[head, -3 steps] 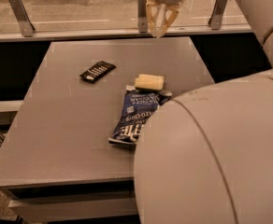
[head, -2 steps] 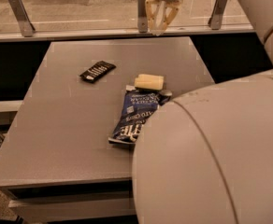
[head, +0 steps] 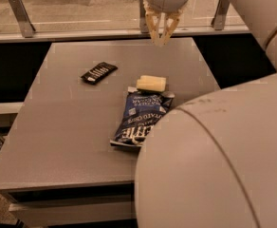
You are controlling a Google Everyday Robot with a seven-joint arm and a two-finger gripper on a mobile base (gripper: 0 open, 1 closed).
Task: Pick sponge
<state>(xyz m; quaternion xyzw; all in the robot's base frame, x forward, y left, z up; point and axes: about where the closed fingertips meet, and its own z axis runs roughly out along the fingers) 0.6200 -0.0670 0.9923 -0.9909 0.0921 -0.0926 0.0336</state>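
Observation:
The sponge [head: 152, 83] is a small pale yellow block lying on the grey table [head: 72, 122], right of centre, touching the top end of the blue chip bag [head: 142, 118]. My gripper [head: 161, 38] hangs above the table's far edge, pointing down, well behind and above the sponge. Its pale fingers [head: 152, 26] are spread apart and hold nothing.
A small black wrapped bar [head: 98, 72] lies left of the sponge. A rail with metal posts [head: 20, 16] and glass runs behind the table. My large white arm [head: 224, 160] fills the lower right and hides that part of the table.
The gripper has drifted slightly, staying above the table's far edge. The sponge, bag and bar have not moved.

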